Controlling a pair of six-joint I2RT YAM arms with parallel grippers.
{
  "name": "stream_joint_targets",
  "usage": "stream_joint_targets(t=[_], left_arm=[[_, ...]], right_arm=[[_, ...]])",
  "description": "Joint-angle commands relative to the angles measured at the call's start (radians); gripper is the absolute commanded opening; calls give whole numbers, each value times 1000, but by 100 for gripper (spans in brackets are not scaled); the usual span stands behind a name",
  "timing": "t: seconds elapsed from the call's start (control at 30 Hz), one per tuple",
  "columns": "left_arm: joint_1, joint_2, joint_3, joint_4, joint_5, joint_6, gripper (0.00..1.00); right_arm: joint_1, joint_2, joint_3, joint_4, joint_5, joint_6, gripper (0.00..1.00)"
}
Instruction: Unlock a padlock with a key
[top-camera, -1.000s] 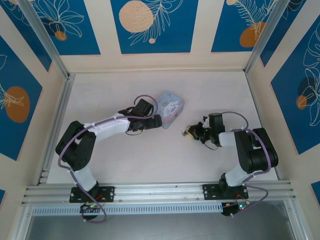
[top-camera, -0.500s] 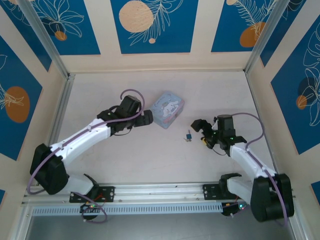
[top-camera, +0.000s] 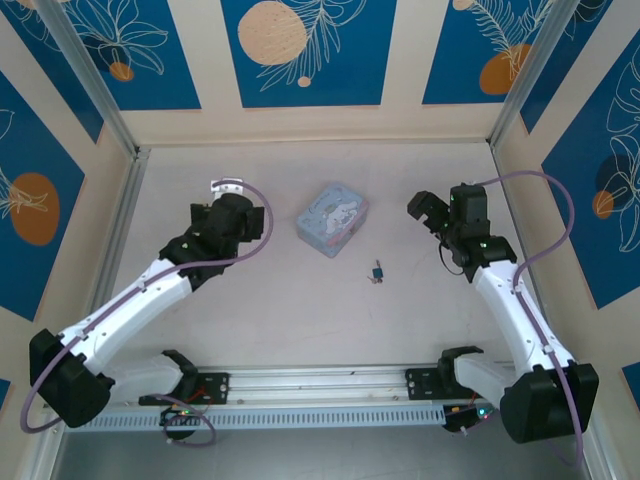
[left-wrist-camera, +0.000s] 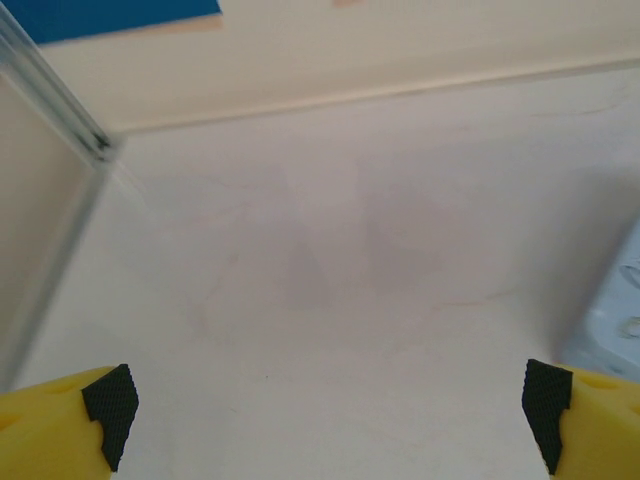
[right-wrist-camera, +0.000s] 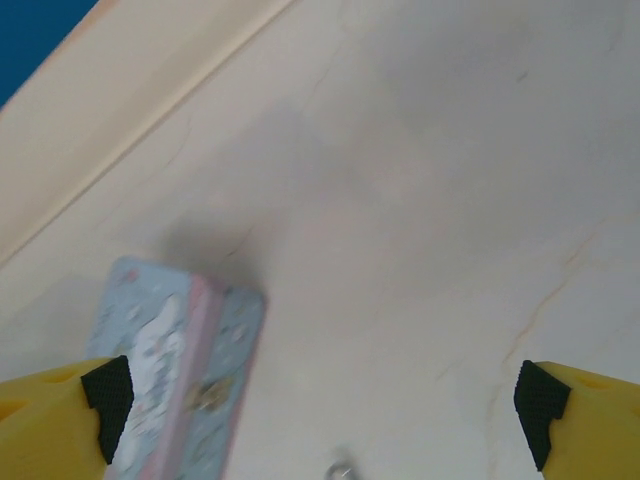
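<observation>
Padlock (top-camera: 378, 270) is lying on the table (top-camera: 300, 310), near-right of the tin (top-camera: 333, 219). Key (top-camera: 371, 280) is touching it; too small to tell if inserted. Left gripper (left-wrist-camera: 330, 400) is hovering left of the tin, fingers spread, empty. Right gripper (right-wrist-camera: 320, 400) is hovering right of the tin, fingers apart, empty.

Top external: high above the near edge, looking down from afar on the whole pale table (top-camera: 300, 310).
Left wrist: well above the table, facing the far-left corner.
Right wrist: well above the table, tilted toward the far wall.
Shared: light-blue rectangular tin (top-camera: 333, 219) with a white cartoon dog, seen in all three views.
</observation>
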Motion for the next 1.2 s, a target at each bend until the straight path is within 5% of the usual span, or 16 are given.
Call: stream_joint_targets(t=[0.0, 0.17, 0.47, 0.7, 0.8, 0.83, 0.93, 1.0, 1.17], left_arm=[[72, -20, -75, 159, -68, 196, 100], [198, -67, -248, 383, 11, 231, 100], [350, 14, -474, 689, 136, 206, 100], [413, 201, -629, 1096, 240, 250, 100], [463, 234, -619, 1124, 334, 251, 100], [486, 251, -622, 1137, 384, 244, 100], [519, 327, -633, 1231, 455, 229, 100], [521, 390, -627, 1284, 470, 239, 100], [542, 382, -614, 1235, 515, 228, 100]], right_arm=[[3, 33, -56, 144, 223, -197, 99], [0, 147, -171, 370, 311, -327, 99], [-2, 319, -375, 840, 256, -428, 100], [-24, 351, -472, 1144, 100, -577, 99], [-60, 406, -523, 1288, 24, -566, 99], [-62, 396, -502, 1219, -19, -575, 99], [-68, 500, -530, 1403, -75, -596, 99], [-92, 464, -475, 1221, -129, -583, 99], [-108, 468, -469, 1221, -165, -577, 99]])
